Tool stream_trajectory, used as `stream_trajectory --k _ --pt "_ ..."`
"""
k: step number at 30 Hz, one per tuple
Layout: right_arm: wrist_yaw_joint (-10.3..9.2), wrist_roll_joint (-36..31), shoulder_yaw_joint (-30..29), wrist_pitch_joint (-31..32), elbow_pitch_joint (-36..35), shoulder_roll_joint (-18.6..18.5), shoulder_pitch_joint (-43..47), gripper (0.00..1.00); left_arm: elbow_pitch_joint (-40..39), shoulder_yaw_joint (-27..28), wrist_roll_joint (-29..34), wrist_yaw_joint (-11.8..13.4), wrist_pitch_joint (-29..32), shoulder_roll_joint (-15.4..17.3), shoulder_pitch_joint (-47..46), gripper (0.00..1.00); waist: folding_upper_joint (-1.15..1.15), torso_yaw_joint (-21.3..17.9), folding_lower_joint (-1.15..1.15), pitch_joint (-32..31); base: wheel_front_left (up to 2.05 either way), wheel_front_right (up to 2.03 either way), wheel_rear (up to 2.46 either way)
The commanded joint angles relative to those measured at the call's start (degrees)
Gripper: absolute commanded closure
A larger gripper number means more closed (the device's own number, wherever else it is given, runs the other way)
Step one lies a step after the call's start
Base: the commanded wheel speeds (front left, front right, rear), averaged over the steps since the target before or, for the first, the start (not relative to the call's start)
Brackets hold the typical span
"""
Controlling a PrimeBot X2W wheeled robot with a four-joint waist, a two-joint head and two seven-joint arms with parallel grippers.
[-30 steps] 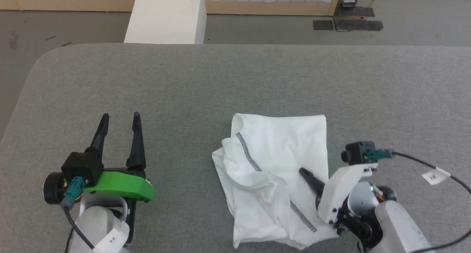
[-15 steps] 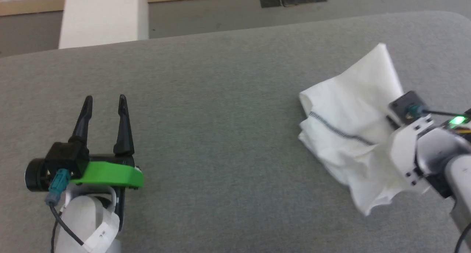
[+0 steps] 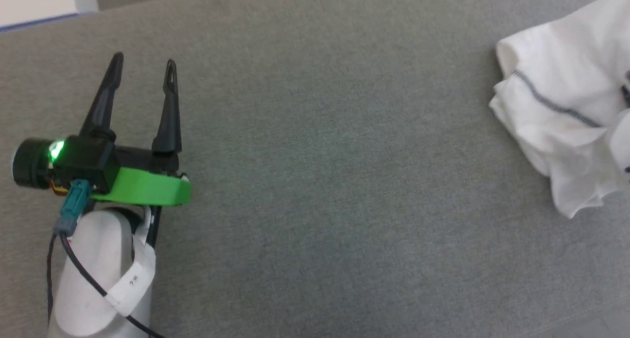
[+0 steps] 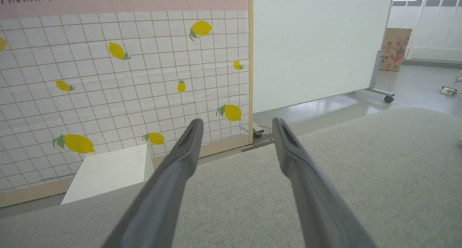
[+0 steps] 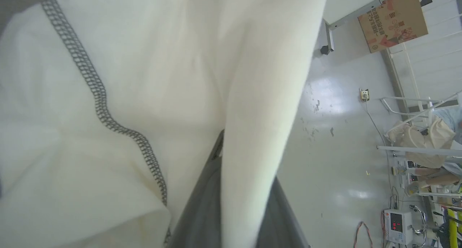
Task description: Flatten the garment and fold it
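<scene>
The garment, white with a grey-black stitched seam, sits bunched at the far right edge of the head view, on or just above the grey table; which of the two I cannot tell. In the right wrist view a fold of the garment is pinched between the dark fingers of my right gripper, which is shut on it; the fabric hides the fingertips. My left gripper stands open over bare table at the left, far from the cloth. Nothing lies between its fingers.
Beyond the table's far edge stand a white block, a lemon-patterned tile panel and a white wheeled board. A cardboard box stands farther back. Shiny floor with cables and equipment shows past the garment.
The head camera has swung, shifting the whole picture. The garment, lying folded on the table a second ago, is now bunched up in the right gripper. The left gripper stays open.
</scene>
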Motion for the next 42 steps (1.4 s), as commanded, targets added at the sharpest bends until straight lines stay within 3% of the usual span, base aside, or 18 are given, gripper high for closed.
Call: stream_trajectory --k 1,8,16,17,18,19,25,31,36,42 --pt "-0.12 -1.59 -1.32 -1.16 1.36 -0.02 -2.16 1.00 -0.42 -0.24 0.38 -0.36 0.00 0.99 -1.72 0.00 0.00 -3.71 0.00 6.72 0.00 0.00 0.00" --pt "-0.12 -5.16 -5.27 -6.64 7.94 1.00 -8.20 1.00 -1.91 -1.12 0.23 -0.37 1.51 3.35 -3.84 0.00 0.00 -2.77 0.00 10.67 0.00 0.00 0.00" --pt "-0.12 -9.98 -9.45 -9.73 13.46 1.72 -11.50 1.00 -1.81 -1.35 -0.68 -0.20 1.71 3.89 -3.39 0.00 0.00 -0.34 0.00 10.39 0.00 0.00 0.00" --pt "-0.12 -10.66 -9.78 -10.01 13.75 1.74 -11.56 0.67 -1.68 -1.28 -0.83 -0.08 1.61 3.82 -3.26 0.00 0.00 -0.15 0.00 10.07 0.00 0.00 0.00" --pt "-0.12 -11.57 -10.51 -10.17 14.13 1.73 -11.51 0.04 -1.40 -1.26 -1.03 0.08 1.43 3.63 -3.06 0.00 0.00 0.20 0.00 9.42 0.00 0.00 0.00" --pt "-0.12 -12.14 -11.29 -10.33 14.34 1.77 -11.37 0.00 -1.12 -1.29 -1.17 0.20 1.27 3.44 -2.95 0.00 0.00 0.54 0.00 8.86 0.00 0.00 0.00" --pt "-0.12 -11.33 -17.58 -16.18 13.28 2.84 -8.07 0.00 2.80 -2.20 -2.57 0.69 0.08 0.82 -1.45 0.00 0.00 3.65 0.00 1.73 0.00 0.00 0.00" --pt "-0.12 -6.80 -20.31 -21.16 7.09 5.56 -1.94 0.00 5.59 -2.21 -3.94 0.92 -0.17 -1.64 2.36 0.00 0.00 6.63 0.00 -6.63 0.00 0.00 0.00" --pt "-0.12 -1.03 -21.39 -24.47 -1.90 9.81 4.78 0.00 6.73 -1.63 -4.85 0.93 -0.19 -2.97 6.00 0.00 0.00 9.12 0.00 -11.46 0.00 0.00 0.00" --pt "-0.12 4.55 -22.09 -27.41 -12.99 17.67 14.20 0.00 8.15 -1.39 -5.44 0.96 -0.20 -4.41 8.96 0.00 0.00 12.36 0.00 -15.62 0.00 0.00 0.00"
